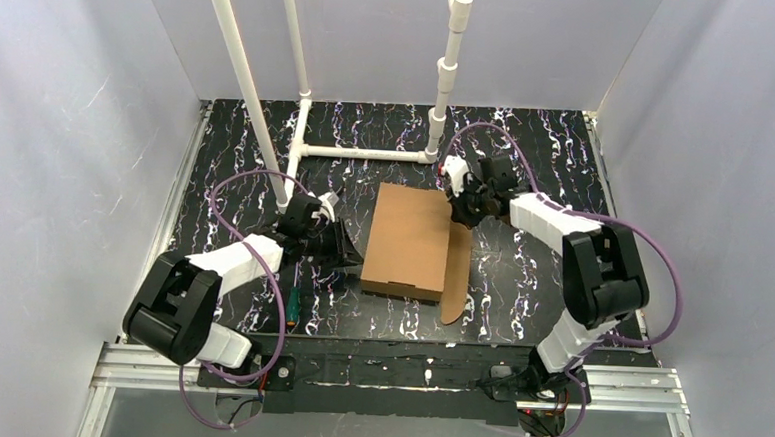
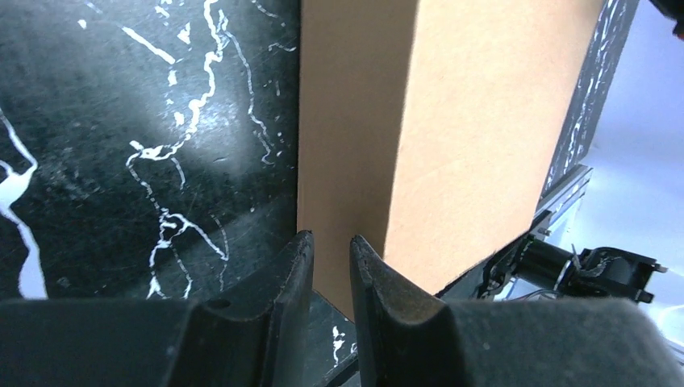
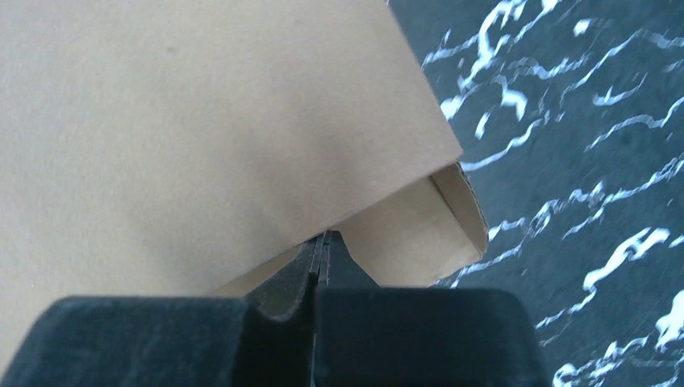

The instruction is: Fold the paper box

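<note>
The paper box [image 1: 409, 240] at centre looks mostly closed — one side flap [image 1: 457, 272] lies untucked on the table [image 1: 547, 147]; left hand [image 2: 331, 242] slightly parted, empty — right hand [image 3: 323, 246] pinched shut.

The paper box [image 1: 407, 242] is plain brown cardboard, matt and smooth-faced. The table [image 2: 161, 121] is black, white-veined, with a soft sheen. The pipes [image 1: 239, 71] look like smooth white plastic.

Left jaws stand narrowly parted, nothing between them, tips just short of the upright side wall of the paper box [image 2: 452, 137], which sits on the black, white-veined desk [image 2: 145, 145]
</note>
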Available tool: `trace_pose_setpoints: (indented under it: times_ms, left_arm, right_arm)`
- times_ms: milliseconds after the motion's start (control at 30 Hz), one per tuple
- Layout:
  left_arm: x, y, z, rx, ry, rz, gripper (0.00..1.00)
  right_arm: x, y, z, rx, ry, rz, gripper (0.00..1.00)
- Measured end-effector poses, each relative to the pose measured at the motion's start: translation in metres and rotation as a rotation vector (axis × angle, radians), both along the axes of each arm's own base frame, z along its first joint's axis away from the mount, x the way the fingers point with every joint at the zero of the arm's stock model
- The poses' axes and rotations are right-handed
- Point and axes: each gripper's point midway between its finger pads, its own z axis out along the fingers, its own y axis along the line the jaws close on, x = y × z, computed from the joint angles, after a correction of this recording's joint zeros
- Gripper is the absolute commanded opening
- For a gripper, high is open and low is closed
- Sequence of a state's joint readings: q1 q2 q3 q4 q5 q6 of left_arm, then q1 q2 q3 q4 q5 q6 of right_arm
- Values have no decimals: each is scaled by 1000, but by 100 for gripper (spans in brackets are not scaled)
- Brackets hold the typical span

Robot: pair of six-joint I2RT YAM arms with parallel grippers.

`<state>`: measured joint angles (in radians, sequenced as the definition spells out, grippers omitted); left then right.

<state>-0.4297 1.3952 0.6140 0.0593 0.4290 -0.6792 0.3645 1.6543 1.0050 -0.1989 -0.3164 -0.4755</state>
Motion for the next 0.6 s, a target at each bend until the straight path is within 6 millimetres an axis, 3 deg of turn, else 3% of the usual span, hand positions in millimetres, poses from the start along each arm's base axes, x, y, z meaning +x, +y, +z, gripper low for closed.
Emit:
trace_pose_setpoints:
  times_ms: [133,267,400,467,533,567,600]
  left_arm:
    - [5,-8,6,-27,3,-12,22]
    - [9,-10,10,-33,-9,-12,23]
    - [8,-5,22,-24,-58,3,25]
    - [7,0,33,-27,-109,13,29]
    - [3,3,47,-43,-165,17,46]
    - [1,4,53,-54,-194,16,63]
    - [-1,6,60,-68,-221,18,89]
  right_arm:
    - [24,16,2,12,-5,1,1]
    - [31,16,0,-4,10,-15,4]
    - [24,-14,10,-5,10,-47,24]
    - [8,-36,26,-9,-10,-38,37]
    - [-6,-49,46,-14,-63,9,49]
    - [-16,-50,56,-21,-95,64,55]
    - [-28,-50,64,-27,-129,131,60]
